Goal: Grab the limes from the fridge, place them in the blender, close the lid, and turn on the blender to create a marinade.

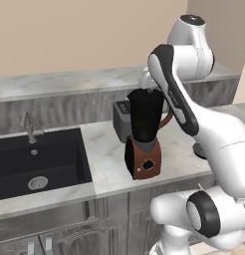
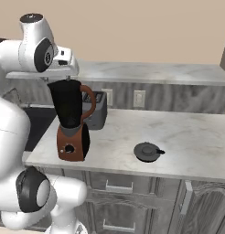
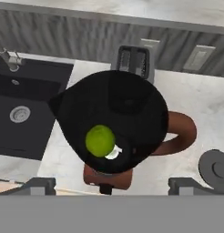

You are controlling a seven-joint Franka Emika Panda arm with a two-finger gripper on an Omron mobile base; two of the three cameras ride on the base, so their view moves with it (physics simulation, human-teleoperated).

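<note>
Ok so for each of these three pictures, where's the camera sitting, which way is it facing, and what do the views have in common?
Left base view: behind the arm's left, facing forward and down at the blender and sink; arm at right.
Right base view: behind the arm's right, facing the blender, toaster and lid on the counter; arm at left.
Hand view: on the hand, looking straight down into the jug at a lime; open gripper fingertips at bottom.
Shared: blender, toaster, counter.
</note>
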